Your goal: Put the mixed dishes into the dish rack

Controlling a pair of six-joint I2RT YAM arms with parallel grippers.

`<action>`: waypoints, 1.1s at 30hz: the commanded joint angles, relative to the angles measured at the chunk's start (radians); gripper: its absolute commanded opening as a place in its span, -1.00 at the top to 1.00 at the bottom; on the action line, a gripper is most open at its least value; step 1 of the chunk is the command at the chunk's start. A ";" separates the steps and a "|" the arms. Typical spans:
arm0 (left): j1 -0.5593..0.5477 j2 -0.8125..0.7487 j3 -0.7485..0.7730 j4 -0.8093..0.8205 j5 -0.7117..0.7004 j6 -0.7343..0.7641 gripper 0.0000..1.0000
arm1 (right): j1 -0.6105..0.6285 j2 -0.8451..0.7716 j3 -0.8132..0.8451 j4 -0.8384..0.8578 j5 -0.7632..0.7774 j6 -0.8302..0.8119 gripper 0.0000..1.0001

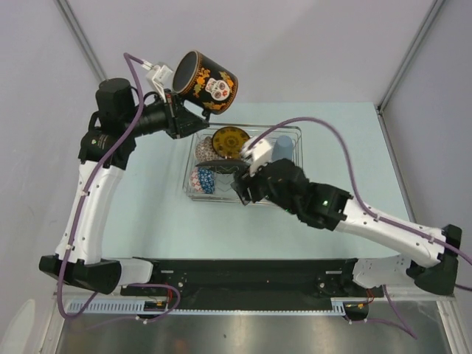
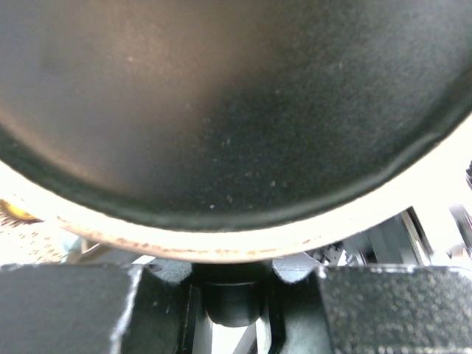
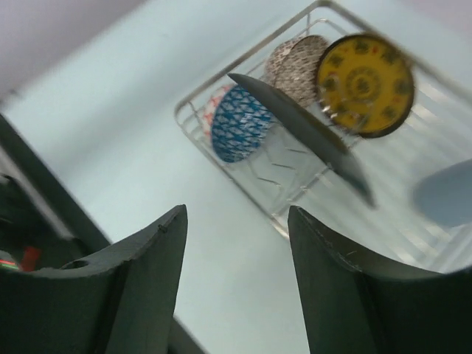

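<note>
Clamping the black skull-painted mug (image 1: 206, 80) in its left gripper (image 1: 179, 110), right gripper (image 3: 236, 214) spread empty, it should descend toward five o'clock into the silver wire rack (image 1: 295, 128).

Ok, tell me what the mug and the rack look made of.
The mug looks like glazed ceramic: glossy black wall, printed skull, thick rim. The rack looks like metal wire, perhaps chromed or stainless: thin, shiny silver rods.

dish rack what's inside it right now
Inside the dish rack: a blue bowl, a reddish-white bowl, a yellow-motif plate, a dark plate on edge and a light-blue cup. The right arm hides its near corner from above.
</note>
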 commanded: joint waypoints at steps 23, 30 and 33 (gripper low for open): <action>0.305 -0.126 -0.117 0.247 0.174 -0.063 0.99 | 0.106 0.712 0.757 -0.342 0.212 -0.767 -0.42; 0.311 -0.121 -0.124 0.270 0.165 -0.087 0.99 | 0.063 0.749 0.803 -0.416 0.117 -0.737 -0.50; 0.313 -0.121 -0.138 0.279 0.162 -0.087 0.99 | 0.060 0.768 0.805 -0.419 0.109 -0.737 -0.50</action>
